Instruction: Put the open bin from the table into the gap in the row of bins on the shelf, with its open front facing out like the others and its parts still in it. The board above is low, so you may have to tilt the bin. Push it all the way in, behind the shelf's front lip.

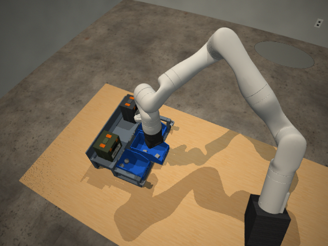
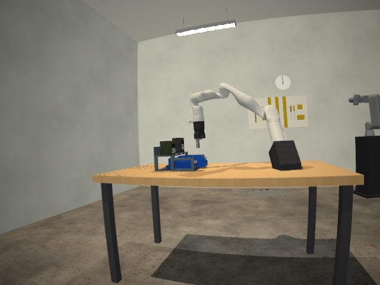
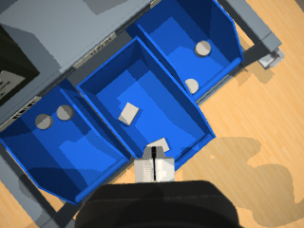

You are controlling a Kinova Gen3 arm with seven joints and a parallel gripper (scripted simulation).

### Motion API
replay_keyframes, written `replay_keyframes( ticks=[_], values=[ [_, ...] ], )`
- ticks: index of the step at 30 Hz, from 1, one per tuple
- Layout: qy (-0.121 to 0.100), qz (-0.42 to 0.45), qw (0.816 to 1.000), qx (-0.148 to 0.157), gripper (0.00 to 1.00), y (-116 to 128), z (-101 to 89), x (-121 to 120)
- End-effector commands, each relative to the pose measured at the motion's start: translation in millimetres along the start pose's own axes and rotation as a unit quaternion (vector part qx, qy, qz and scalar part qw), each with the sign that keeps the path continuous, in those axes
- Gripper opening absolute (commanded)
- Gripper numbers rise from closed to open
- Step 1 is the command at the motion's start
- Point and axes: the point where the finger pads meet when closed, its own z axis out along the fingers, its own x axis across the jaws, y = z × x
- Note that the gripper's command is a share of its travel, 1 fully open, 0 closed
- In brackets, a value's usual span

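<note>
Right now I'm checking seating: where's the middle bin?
In the wrist view the middle bin sits between two blue bins, front jutting past theirs, under the shut gripper.

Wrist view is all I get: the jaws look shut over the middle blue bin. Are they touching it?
Observer: No. In the exterior view the jaws hang well above the middle bin, shut on nothing.
Operator: And the dark shape in my upper left corner?
Observer: That is an olive box with orange tabs on the shelf's top board. The top view also shows a black box at the board's other end.
</note>
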Motion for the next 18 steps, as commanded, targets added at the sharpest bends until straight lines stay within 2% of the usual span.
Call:
replay_keyframes(
  ticks=[1, 6, 18],
  values=[
    [-0.006, 0.053, 0.999, 0.005, 0.00, 4.1, -1.5, 7.2],
    [-0.007, 0.095, 0.995, 0.006, 0.00, 8.2, 0.8, 14.4],
    [-0.011, 0.288, 0.958, 0.004, 0.00, 26.7, 9.6, 43.9]
  ],
)
